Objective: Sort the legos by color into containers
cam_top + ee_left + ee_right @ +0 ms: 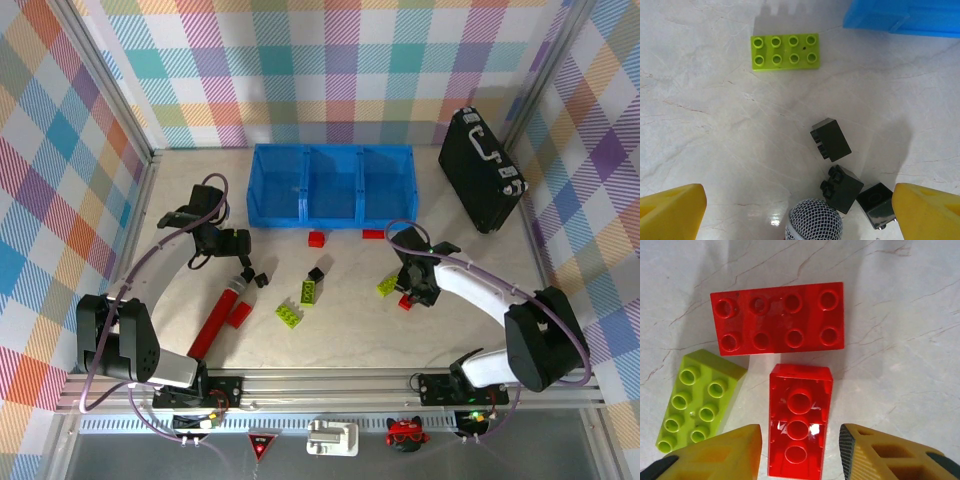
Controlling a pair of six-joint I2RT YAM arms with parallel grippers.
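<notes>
My right gripper point(410, 290) point(800, 440) is open low over the table. Its yellow fingers straddle an upside-down red lego point(799, 422), with a thin gap on each side. Just beyond lie a studs-up red lego point(777, 317) and a lime green lego point(697, 400). My left gripper point(243, 262) point(797, 192) is wide open above three black legos point(831, 138) point(842, 187) point(879, 204), holding nothing. A green lego point(785, 51) lies ahead of it. The three joined blue containers point(330, 222) stand at the back. Two red legos point(317, 238) point(373, 234) lie at their front lip.
A long red cylinder point(215, 320) with a mesh tip point(814, 220) lies under the left gripper, a red lego point(240, 315) beside it. Mid-table sit a black lego point(316, 273) and two green ones point(309, 291) point(291, 315). A black case point(482, 185) stands at the back right.
</notes>
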